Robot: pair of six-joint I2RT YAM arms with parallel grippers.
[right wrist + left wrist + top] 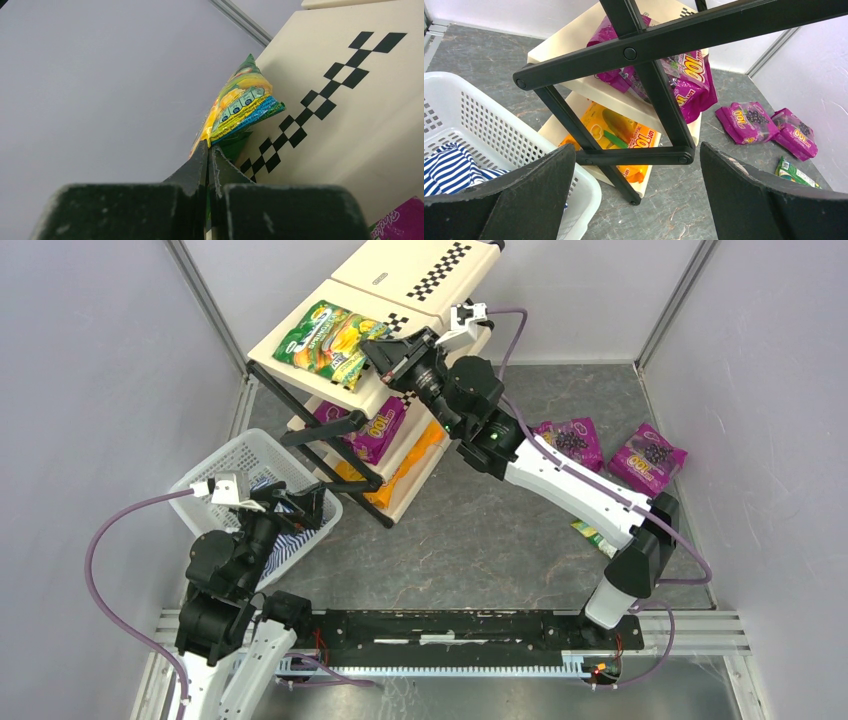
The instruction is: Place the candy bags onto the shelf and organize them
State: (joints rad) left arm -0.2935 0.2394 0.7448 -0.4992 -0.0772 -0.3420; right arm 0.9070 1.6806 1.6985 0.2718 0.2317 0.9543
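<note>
At 11 o'clock, overhead view, right gripper [372,348] jaws clamped on edge of green candy bag [322,338] over shelf [400,270] top tier; best lowered flat, square to panel edge, before release; left gripper [300,502] jaws apart above white mesh basket [215,465] at 8 o'clock.

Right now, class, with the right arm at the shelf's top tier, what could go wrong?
The right jaws pinch only an edge of the glossy green fruit-print candy bag, so it may slip. It is close to the top panel's edge on the cream checkered shelf, so a careless release could drop it.
</note>
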